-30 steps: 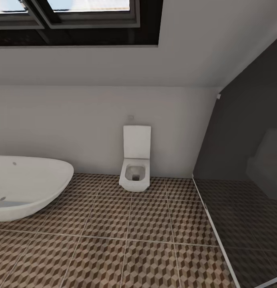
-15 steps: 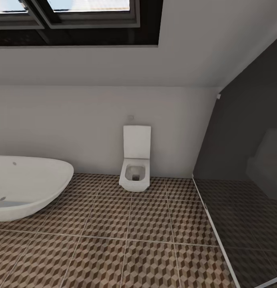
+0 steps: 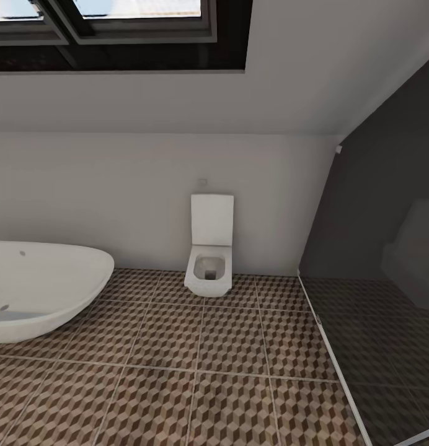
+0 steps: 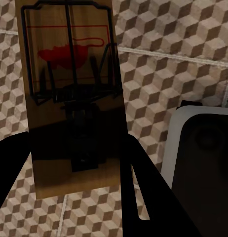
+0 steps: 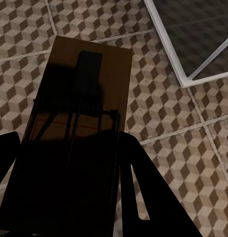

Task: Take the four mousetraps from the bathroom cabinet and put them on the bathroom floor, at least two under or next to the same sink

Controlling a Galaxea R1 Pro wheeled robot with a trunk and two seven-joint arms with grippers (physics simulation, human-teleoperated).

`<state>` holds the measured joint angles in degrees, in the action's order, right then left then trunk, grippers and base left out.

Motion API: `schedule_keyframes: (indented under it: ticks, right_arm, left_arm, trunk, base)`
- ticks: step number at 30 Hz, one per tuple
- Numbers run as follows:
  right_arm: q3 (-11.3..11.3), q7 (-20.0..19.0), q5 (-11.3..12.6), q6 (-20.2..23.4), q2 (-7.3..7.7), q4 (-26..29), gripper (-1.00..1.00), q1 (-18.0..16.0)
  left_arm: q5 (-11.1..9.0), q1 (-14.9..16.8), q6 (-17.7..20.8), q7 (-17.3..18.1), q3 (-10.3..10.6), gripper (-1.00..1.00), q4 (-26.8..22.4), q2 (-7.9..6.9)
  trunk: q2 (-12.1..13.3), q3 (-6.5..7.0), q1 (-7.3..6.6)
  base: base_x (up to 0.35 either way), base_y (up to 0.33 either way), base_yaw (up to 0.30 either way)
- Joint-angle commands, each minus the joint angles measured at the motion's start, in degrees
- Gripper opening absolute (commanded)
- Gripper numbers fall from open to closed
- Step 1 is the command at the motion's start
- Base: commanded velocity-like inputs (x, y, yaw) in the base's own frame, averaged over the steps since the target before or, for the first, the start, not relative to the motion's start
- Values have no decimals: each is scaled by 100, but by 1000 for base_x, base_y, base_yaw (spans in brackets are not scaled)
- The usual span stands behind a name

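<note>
The left pincer (image 4: 69, 163) was clenched on a mousetrap (image 4: 69, 98), its dark fingers on either side of the tan board, which stood in the upper left of the frame above the bathroom floor (image 4: 163, 64). The right pincer (image 5: 64, 173) gripped a second mousetrap (image 5: 84, 98) at centre left, a glass screen's white frame (image 5: 183, 74) at upper right. In the head view, a white toilet (image 3: 209, 260) stood at centre against the grey wall and a white tub (image 3: 41, 291) at lower left.
</note>
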<state>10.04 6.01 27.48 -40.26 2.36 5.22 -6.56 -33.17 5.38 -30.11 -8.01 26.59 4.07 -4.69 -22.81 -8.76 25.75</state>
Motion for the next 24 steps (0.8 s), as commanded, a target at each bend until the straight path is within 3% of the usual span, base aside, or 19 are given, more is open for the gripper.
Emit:
schedule_keyframes:
  ticks: [1, 24]
  right_arm:
    - [51, 49, 12, -9, 1, 1, -100, -3]
    - [55, 49, 13, -9, 1, 3, -100, -3]
  left_arm:
    - [12, 7, -20, -34, 40, -100, 14, 3]
    - [12, 7, -21, -34, 40, -100, 14, 3]
  trunk:
    - [-11, -11, 3]
    - [-11, -11, 3]
  base:
    - [0, 0, 0]
    - [0, 0, 0]
